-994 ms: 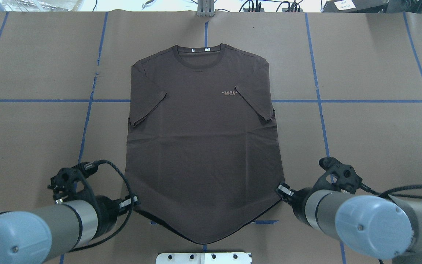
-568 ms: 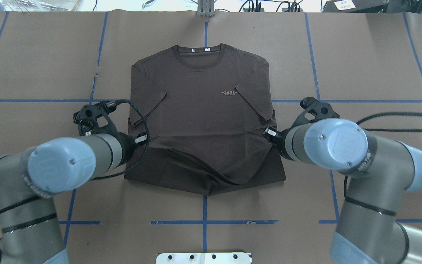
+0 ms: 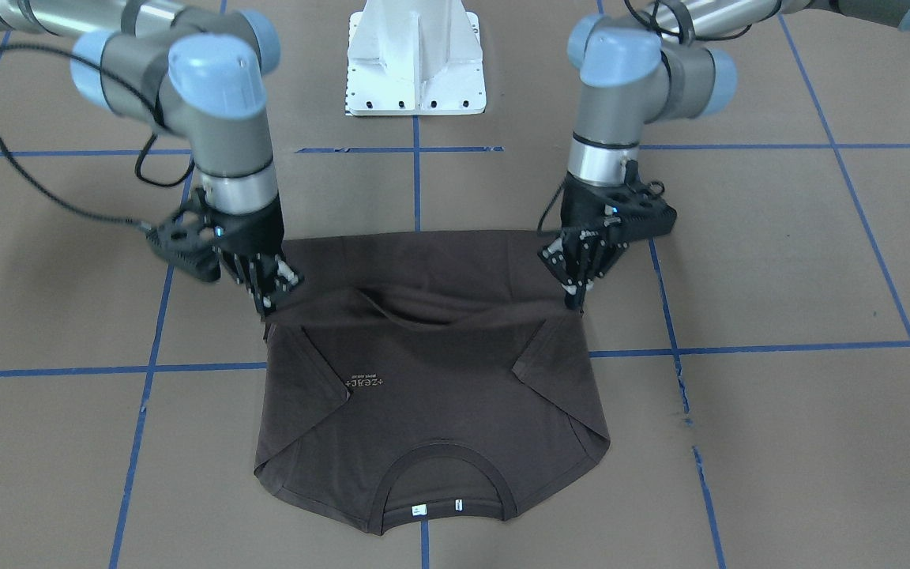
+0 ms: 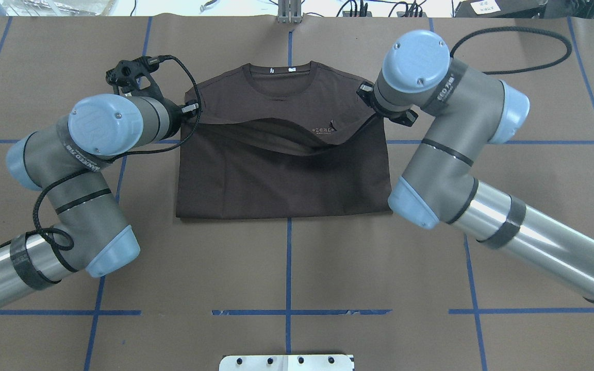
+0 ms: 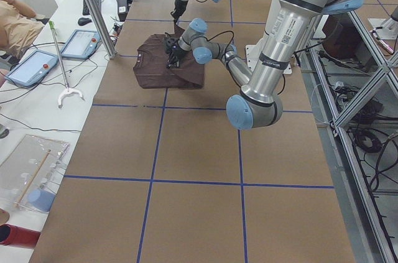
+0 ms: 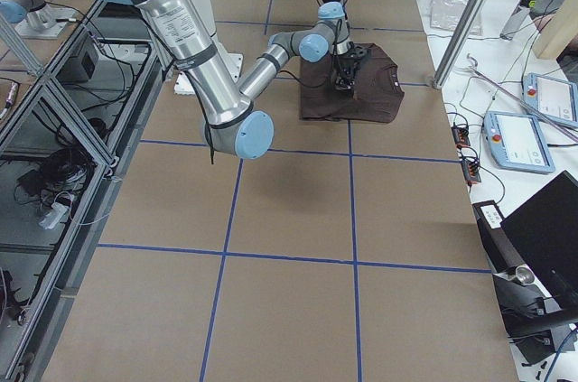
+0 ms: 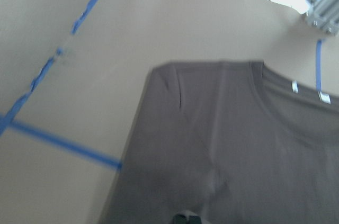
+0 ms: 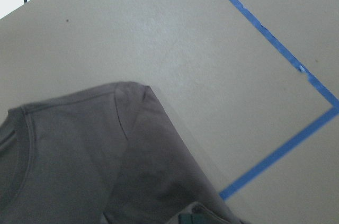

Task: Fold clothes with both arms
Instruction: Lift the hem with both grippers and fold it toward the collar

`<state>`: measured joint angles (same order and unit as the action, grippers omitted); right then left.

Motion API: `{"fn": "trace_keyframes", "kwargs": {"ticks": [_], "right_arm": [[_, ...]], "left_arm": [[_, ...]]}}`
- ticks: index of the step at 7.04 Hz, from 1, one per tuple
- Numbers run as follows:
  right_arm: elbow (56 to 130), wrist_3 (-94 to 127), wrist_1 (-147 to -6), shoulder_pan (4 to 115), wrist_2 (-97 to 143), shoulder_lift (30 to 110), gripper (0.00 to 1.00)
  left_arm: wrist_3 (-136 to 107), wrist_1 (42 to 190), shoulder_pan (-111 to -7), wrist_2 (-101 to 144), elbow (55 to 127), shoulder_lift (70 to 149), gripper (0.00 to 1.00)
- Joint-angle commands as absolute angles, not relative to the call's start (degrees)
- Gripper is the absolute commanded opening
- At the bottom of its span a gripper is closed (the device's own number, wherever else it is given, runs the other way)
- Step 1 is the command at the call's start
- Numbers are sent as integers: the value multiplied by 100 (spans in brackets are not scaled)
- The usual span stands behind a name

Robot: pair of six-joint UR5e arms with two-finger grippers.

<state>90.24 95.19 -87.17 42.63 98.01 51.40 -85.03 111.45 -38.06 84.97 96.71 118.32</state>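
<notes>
The dark brown T-shirt (image 4: 281, 175) lies on the brown table, collar at the far side. Its lower half is folded up over the chest, and the lifted hem sags in the middle near the pale logo (image 4: 324, 129). My left gripper (image 4: 193, 110) is shut on the hem's left corner, by the left shoulder. My right gripper (image 4: 370, 109) is shut on the right corner, mostly hidden under its wrist. The front-facing view shows both pinching the hem just above the shirt (image 3: 431, 395): left gripper (image 3: 577, 299), right gripper (image 3: 269, 307). The white neck labels (image 7: 306, 90) show in the left wrist view.
The white pedestal base (image 3: 415, 59) stands at the robot's side of the table. Blue tape lines (image 4: 289, 268) cross the brown table cover. A metal post (image 4: 289, 10) stands at the far edge. Tablets (image 6: 519, 138) lie on the side bench.
Both arms have carried the hem corners from the near edge forward over the shirt towards the shoulders. The shirt now has a fold line at its middle.
</notes>
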Motion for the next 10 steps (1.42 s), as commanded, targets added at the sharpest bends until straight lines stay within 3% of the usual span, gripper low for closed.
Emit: {"fn": "trace_keyframes", "kwargs": {"ticks": [1, 4, 9, 10], "right_arm": [[7521, 9309, -8175, 4788, 10316, 4381, 0], [6445, 9308, -7358, 4825, 10345, 4087, 0], [6354, 9308, -7321, 4773, 10318, 4087, 0], [6346, 9308, -7321, 4772, 10310, 4087, 10]], "left_arm": [[-8359, 11372, -3972, 8473, 8847, 12170, 0], [-8332, 12013, -4043, 8455, 7782, 12576, 0], [-8332, 12243, -4087, 8481, 7418, 12568, 3], [-8349, 12252, -4113, 8490, 7409, 12516, 7]]}}
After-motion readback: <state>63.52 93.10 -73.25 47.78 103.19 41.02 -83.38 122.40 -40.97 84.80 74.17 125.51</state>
